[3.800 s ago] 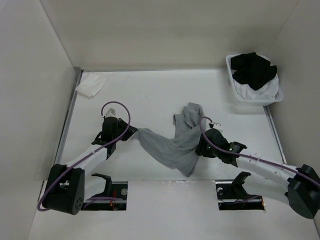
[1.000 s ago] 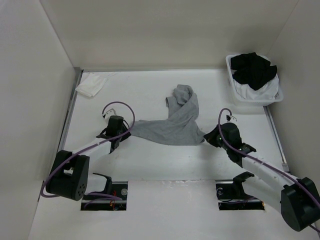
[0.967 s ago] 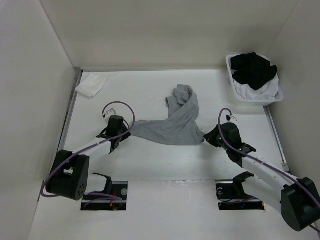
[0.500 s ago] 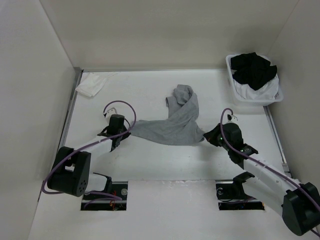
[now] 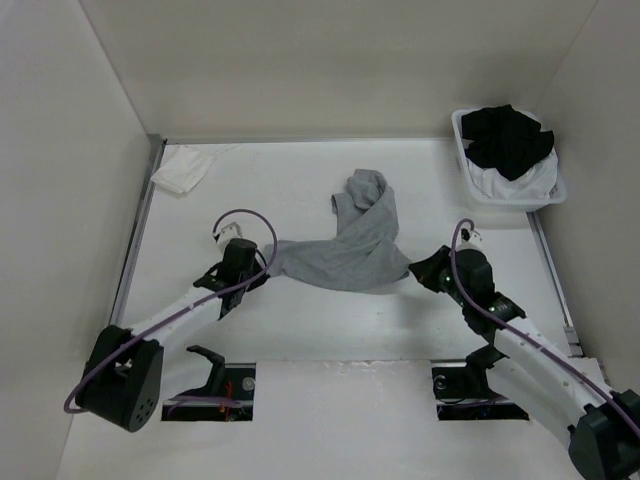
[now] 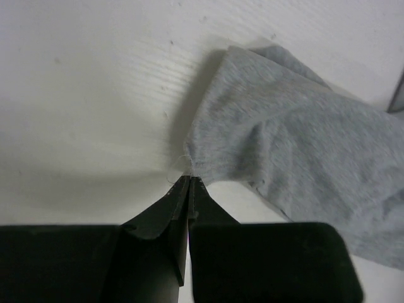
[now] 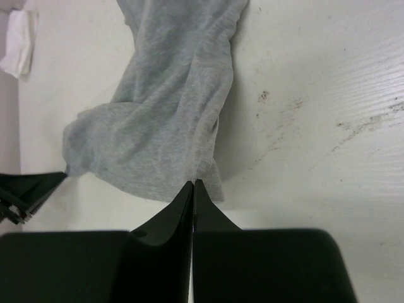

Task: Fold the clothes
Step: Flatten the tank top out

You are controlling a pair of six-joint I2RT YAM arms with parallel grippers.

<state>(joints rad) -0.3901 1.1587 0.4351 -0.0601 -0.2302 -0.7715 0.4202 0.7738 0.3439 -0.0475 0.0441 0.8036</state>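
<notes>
1. A light heather-grey knit top point(image 5: 340, 255) lies rumpled on the white table point(image 5: 300, 190) at the centre of the overhead view. Its wide lower part is spread sideways between the two arms, and a narrower bunched part runs up and back toward the middle of the frame.
2. The left gripper point(image 5: 263, 270) sits at the top's left corner. In the left wrist view its black fingers point(image 6: 170, 214) are pressed together, and the fabric's point(image 6: 284, 145) edge draws to a point at their tips, so it is pinching that corner.
3. The right gripper point(image 5: 413, 272) is at the top's lower right corner. In the right wrist view its fingers point(image 7: 180, 208) are closed flat against each other, with the tips meeting the hem, gripping the cloth point(image 7: 164, 107).
4. The left gripper is low, near the table surface; the right gripper is raised above it.
5. A small crumpled white cloth point(image 5: 180, 172) lies in the upper left of the table, well apart from the top.
6. A white plastic bin point(image 5: 510, 206) stands at the upper right; a black garment point(image 5: 510, 138) is heaped on white fabric point(image 5: 520, 185) inside it.
</notes>
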